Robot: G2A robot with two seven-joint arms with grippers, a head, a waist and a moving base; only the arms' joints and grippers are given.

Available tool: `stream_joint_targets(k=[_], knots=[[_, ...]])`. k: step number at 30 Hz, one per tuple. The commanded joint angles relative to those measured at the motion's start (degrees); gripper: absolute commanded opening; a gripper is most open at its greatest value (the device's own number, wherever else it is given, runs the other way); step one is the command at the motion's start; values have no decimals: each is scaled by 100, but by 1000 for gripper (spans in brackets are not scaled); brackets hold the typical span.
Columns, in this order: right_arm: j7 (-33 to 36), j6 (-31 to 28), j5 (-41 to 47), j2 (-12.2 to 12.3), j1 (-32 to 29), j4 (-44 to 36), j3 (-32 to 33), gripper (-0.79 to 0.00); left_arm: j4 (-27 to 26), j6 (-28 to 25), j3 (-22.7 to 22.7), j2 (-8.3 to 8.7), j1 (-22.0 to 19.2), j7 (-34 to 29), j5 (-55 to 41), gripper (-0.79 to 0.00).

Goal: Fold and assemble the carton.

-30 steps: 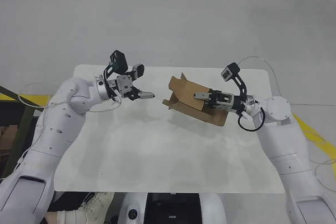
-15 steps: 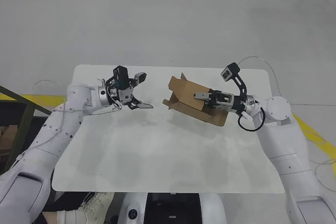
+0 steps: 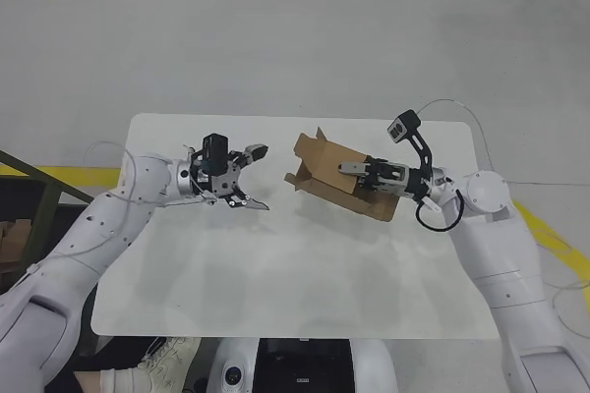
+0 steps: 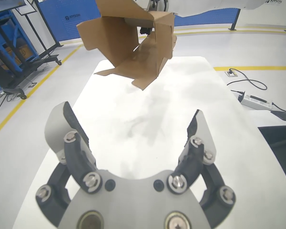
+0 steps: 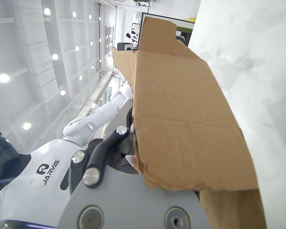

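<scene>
Carton (image 3: 339,177): brown corrugated, part-formed, over the far right portion of the white table (image 3: 275,285). It sits tilted, not square to the table edges. In the left wrist view you see its open left end (image 4: 128,48) facing that camera, with the flaps unfolded and splayed outward: one large flap stands up, one side flap sticks out, and a lower flap hangs toward the tabletop. Whether that lowest flap corner touches the table you cannot tell.

Right gripper (image 3: 349,170): clamped on one wall of the carton, coming in from the carton's open right end. In the right wrist view the cardboard panel (image 5: 181,120) runs straight out from the gripper body. One dark finger (image 5: 104,144) lies against its outer face, and the other finger is hidden behind the board. The panel's near edge is ragged.

Left gripper (image 3: 261,179): fingers spread wide, nothing between them. It hangs over the left-centre of the table, pointed toward the carton's open left end and well apart from it. In its own wrist view you see both black pads (image 4: 72,125) with bare tabletop between them.
</scene>
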Motion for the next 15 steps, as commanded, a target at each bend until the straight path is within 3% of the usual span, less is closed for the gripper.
stream_joint_targets(k=[1, 15], knots=[[-20, 15, -26, 13, -34, -80, 15, -785, -113, -1, 121, 6, 35, -1, -54, 0], [125, -29, 51, 67, -50, -235, 36, -785, -298, 221, 620, -18, 81, 221, 542, 0]])
